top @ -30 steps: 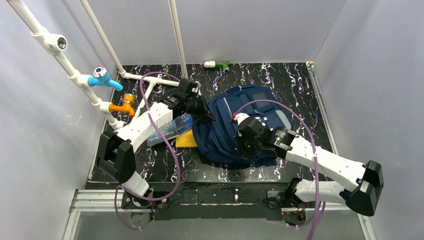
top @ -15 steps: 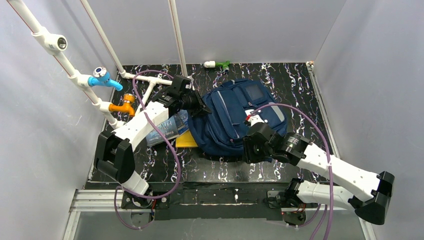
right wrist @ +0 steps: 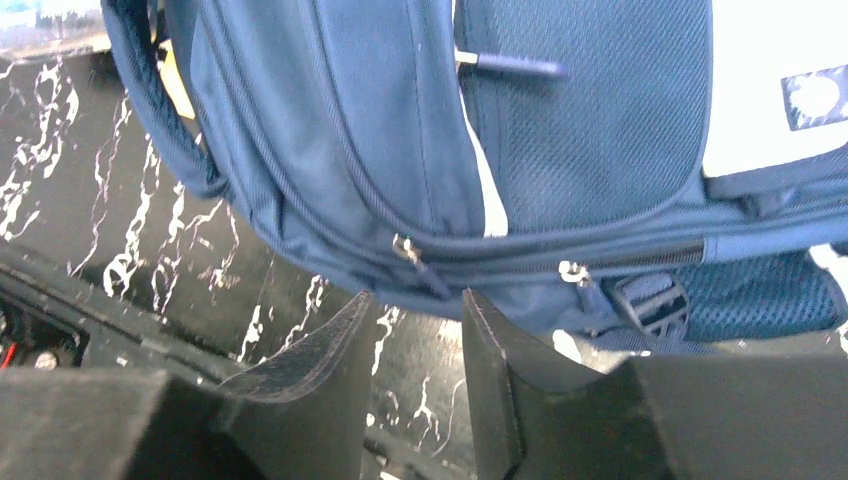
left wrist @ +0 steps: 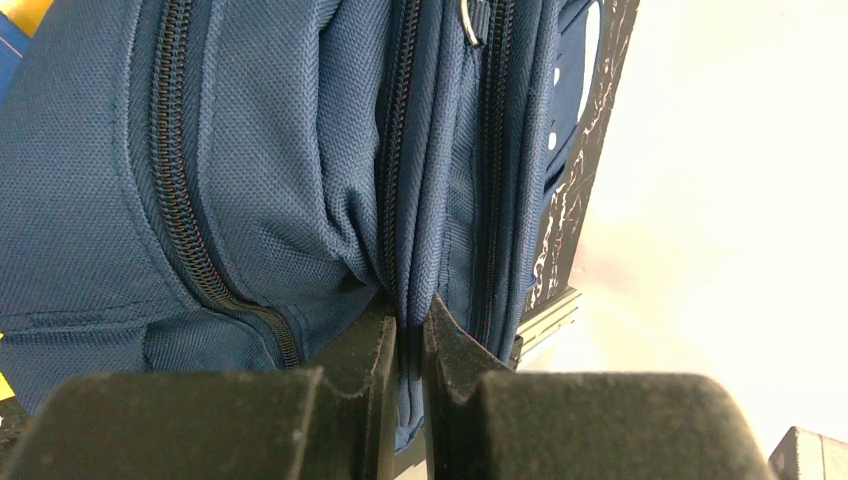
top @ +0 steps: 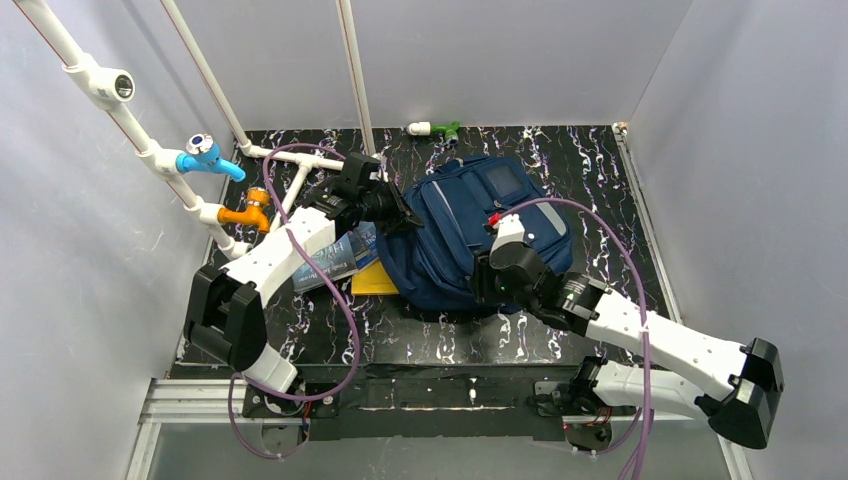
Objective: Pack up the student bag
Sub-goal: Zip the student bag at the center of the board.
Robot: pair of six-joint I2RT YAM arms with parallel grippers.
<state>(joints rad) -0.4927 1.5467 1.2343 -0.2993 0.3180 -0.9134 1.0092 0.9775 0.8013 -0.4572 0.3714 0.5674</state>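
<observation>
Bag (top: 465, 225) of navy cloth is laid flat on the black, white-veined counter (top: 600, 170), about at its middle. A fold beside a zip (left wrist: 392, 150) on its left side is clamped between the almost closed fingers of the left gripper (left wrist: 404, 318). The right gripper (right wrist: 418, 305) is set at the bag's near edge with its fingers parted, just short of a small zip pull (right wrist: 405, 247), and nothing is grasped by it. A blue book (top: 345, 255) and a yellow sheet (top: 375, 280) are seen against the bag's left side, partly covered by the left arm (top: 290, 245). A green and white piece (top: 435, 128) is seen at the far edge.
</observation>
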